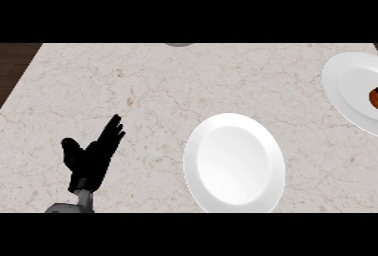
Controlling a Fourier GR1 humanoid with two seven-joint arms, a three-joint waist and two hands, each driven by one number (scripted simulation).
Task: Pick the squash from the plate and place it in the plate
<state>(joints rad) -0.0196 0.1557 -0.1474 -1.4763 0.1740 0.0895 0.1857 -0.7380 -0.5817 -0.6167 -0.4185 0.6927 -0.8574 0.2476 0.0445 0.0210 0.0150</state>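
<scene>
The left hand [90, 159], matte black on a grey forearm, rests at the lower left with fingers straight and spread, thumb apart, holding nothing. To its right a smooth, glossy white plate [234, 165] lies on the pale, veined stone table [148, 85]. At the right edge, a second white plate [347, 85] carries the orange-brown squash [373, 97], mostly cut off.
</scene>
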